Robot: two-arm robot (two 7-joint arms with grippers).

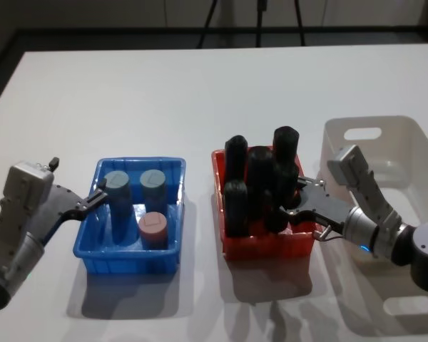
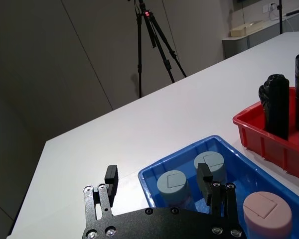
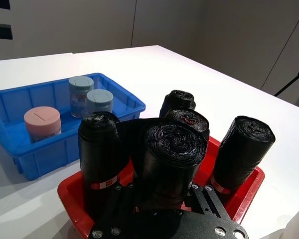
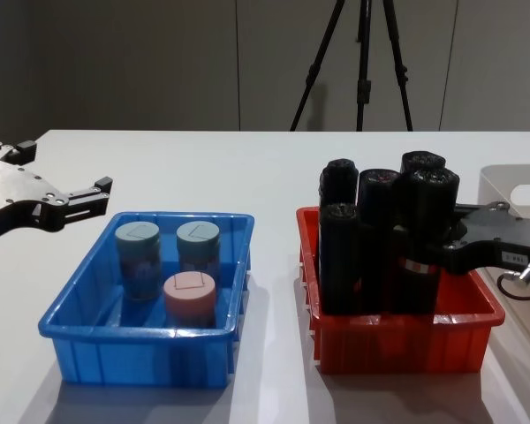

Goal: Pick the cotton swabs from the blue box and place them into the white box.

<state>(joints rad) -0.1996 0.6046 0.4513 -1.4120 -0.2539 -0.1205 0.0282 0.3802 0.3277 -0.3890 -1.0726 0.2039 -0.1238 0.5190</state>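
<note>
On the white worktop (image 1: 200, 92) the blue box (image 1: 93, 251) sits at about 8 o'clock in the head view, the red tray (image 1: 271, 246) just beside it toward 5 o'clock, and the white box (image 1: 414, 142) farther round at 3 to 4 o'clock, next to the red tray.

Three cotton swabs tubs stand upright in the blue box: two with grey-blue lids (image 1: 118, 182) (image 1: 153, 180) side by side along the far half, and a pink-lidded one (image 1: 153, 228) nearer the front wall, at 6 o'clock from the second grey-blue tub. The chest view shows the same three (image 4: 138, 237) (image 4: 199, 235) (image 4: 190, 291) — none of them is in the white box.

The left tool (image 2: 159, 181) hangs above the 9 o'clock rim of the blue box with its fingers spread apart and nothing between them; in the left wrist view one fingertip (image 2: 111, 175) lies outside the box wall and the other over the box beside the first grey-blue tub.

The right tool (image 1: 289, 211) reaches in from the white box side, over the red tray, among the upright black rolls (image 1: 260, 185). One roll (image 3: 169, 149) stands right at its front in the right wrist view, and the fingers are closed on it.
</note>
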